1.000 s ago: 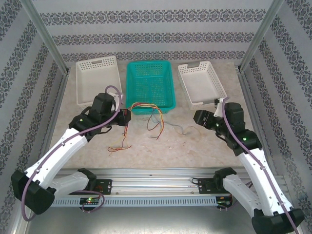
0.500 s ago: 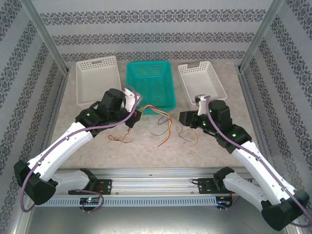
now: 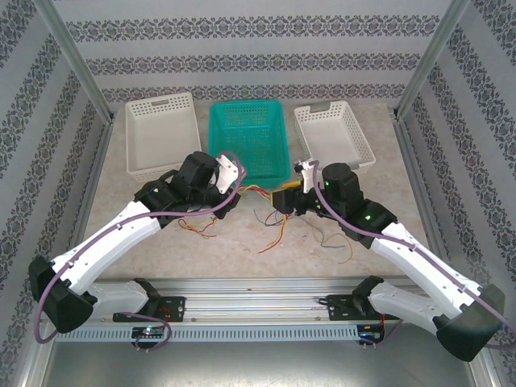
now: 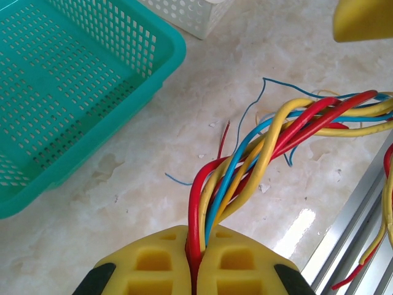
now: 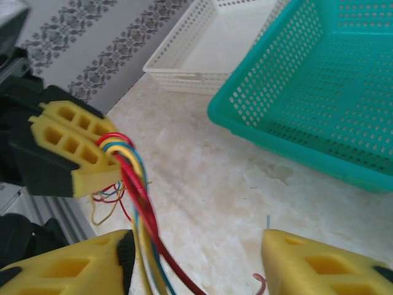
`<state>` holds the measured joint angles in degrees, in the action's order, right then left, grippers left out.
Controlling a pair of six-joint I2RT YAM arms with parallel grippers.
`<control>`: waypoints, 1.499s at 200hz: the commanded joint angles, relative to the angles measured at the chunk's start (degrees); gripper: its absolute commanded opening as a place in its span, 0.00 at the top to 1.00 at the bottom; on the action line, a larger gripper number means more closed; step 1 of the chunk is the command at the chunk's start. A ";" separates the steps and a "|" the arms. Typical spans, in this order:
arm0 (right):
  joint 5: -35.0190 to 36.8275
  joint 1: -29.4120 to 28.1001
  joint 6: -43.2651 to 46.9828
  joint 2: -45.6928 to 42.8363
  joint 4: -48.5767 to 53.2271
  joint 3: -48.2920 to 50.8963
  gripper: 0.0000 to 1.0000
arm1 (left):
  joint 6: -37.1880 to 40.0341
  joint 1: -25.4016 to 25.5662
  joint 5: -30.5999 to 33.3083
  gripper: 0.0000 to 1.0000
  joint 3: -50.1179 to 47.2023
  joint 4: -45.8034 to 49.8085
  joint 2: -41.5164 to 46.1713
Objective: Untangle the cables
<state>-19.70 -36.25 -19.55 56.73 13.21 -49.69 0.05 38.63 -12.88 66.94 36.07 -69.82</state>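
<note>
The cables [image 3: 256,193] lie near the middle of the table [image 3: 379,242], just at 6 o'clock of the teal basket [image 3: 246,137] in the top view. A twisted bundle of red, yellow and blue strands runs between the two grippers. Loose ends trail off toward 6 o'clock and spread over the marble.

The left gripper [image 3: 229,193] sits at 9 o'clock of the bundle. In the left wrist view its yellow pads [image 4: 153,267] are pressed together on the cables [image 4: 264,138]. The strands come out of the seam at 12 o'clock, then bend away toward 3 o'clock. The teal basket [image 4: 67,86] is at 10 o'clock there.

The right gripper [image 3: 284,200] sits at 3 o'clock of the bundle, facing the left one. In the right wrist view the right gripper [image 5: 193,261] has its jaws spread wide. The cables [image 5: 136,184] pass down between them, hard against the finger at 7 o'clock; whether they touch it I cannot tell. The left gripper [image 5: 77,147] is at 9 o'clock in that view, clamped on the strands' upper end. The teal basket [image 5: 319,86] is at 2 o'clock and a white basket [image 5: 202,46] at 12 o'clock.
</note>
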 commanded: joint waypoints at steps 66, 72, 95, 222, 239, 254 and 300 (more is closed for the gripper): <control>-2.86 -1.95 3.25 5.09 -0.95 -0.27 0.62 | 1.20 0.57 -1.62 1.00 2.36 0.51 -0.07; -3.12 -1.99 3.31 5.23 -0.97 -0.36 0.66 | 1.14 0.57 -1.56 1.00 2.27 0.25 0.05; -2.10 -2.22 2.90 5.12 -1.36 -0.40 0.84 | 0.96 0.57 -0.80 1.00 2.38 -0.20 0.35; 5.52 0.66 -7.56 -2.74 -7.82 3.07 1.00 | -11.90 0.57 -5.93 0.32 -2.94 -10.55 4.62; 3.28 0.65 -8.67 -3.03 -9.85 3.62 1.00 | -17.72 0.73 -10.45 0.29 -6.77 -17.47 6.29; 2.15 0.70 -9.84 -3.07 -11.18 3.88 1.00 | -22.78 0.99 -13.35 0.29 -10.89 -24.89 6.84; -0.73 0.72 -12.53 -2.54 -13.93 3.98 1.00 | -30.66 4.10 -13.48 0.27 -17.92 -40.65 3.17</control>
<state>-17.41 -35.75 -29.34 54.57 4.34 -46.19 -23.97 40.47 -24.95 50.74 8.56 -64.64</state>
